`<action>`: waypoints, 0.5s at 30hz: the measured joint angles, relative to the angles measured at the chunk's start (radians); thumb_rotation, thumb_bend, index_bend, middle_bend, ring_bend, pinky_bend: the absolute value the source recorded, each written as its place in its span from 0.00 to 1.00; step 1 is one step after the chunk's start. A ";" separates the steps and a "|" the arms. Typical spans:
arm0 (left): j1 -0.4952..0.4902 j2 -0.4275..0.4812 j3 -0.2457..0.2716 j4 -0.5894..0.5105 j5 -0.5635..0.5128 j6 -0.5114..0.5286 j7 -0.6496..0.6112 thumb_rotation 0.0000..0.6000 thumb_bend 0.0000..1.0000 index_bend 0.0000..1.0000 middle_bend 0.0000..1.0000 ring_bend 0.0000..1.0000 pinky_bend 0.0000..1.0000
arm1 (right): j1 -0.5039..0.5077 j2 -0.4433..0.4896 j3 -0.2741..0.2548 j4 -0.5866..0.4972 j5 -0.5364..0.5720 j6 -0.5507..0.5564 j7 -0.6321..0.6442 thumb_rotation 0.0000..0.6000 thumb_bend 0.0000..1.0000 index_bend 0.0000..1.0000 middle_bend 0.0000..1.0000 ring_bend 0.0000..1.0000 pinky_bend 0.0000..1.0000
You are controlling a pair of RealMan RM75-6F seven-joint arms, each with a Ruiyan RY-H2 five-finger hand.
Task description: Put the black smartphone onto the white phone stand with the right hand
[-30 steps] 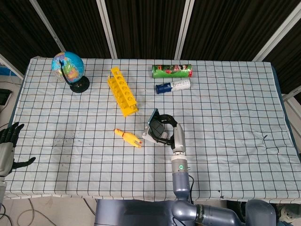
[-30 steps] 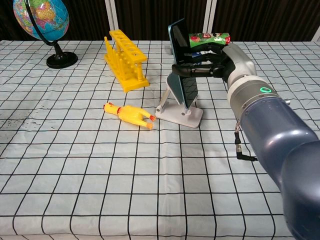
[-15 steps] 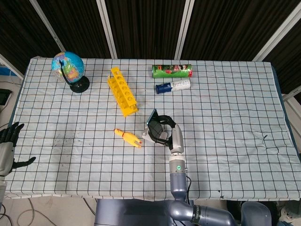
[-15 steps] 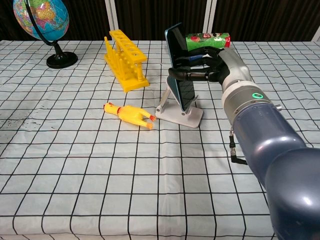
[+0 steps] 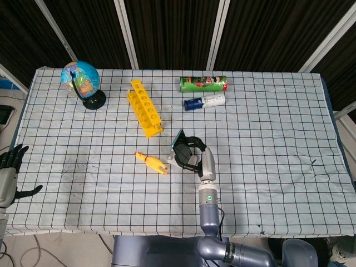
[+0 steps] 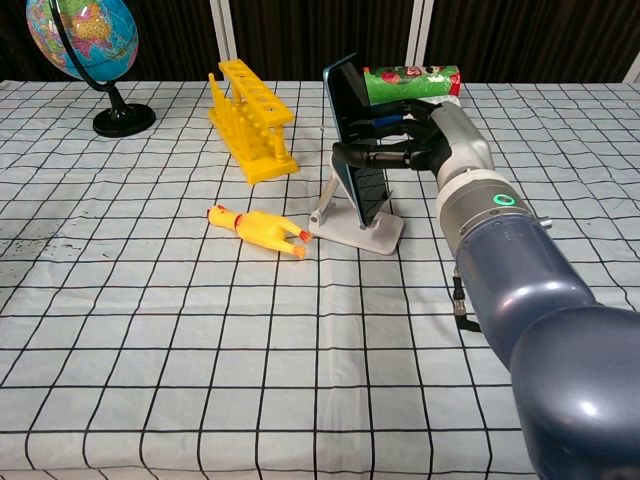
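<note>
right hand (image 6: 420, 140) gripped the phone (image 6: 352, 140) by its edges, so its back could lean on the stand (image 6: 355, 228) | phone stood tilted, lower end at the stand's ledge | left hand (image 5: 10, 169) hung open off-table, idle

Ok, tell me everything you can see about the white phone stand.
The white phone stand looks like plastic: a flat rounded base on the checked tablecloth and a slanted back support rising from it. It sits mid-table, just right of the yellow rubber chicken. The black smartphone stands upright in it, leaning on the support, gripped by the right hand.
</note>
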 measured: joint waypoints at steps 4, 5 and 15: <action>-0.001 0.001 0.000 -0.001 -0.003 -0.002 0.001 1.00 0.00 0.00 0.00 0.00 0.00 | -0.002 -0.006 0.001 0.011 -0.007 -0.005 0.002 1.00 0.41 0.77 0.71 0.50 0.14; -0.001 0.001 0.000 -0.002 -0.003 -0.002 0.002 1.00 0.00 0.00 0.00 0.00 0.00 | -0.002 -0.007 0.001 0.013 -0.008 -0.006 0.001 1.00 0.41 0.76 0.70 0.49 0.14; -0.001 0.002 0.000 -0.006 -0.009 -0.003 0.003 1.00 0.00 0.00 0.00 0.00 0.00 | -0.007 -0.010 -0.002 0.022 -0.025 -0.019 -0.012 1.00 0.32 0.61 0.57 0.36 0.14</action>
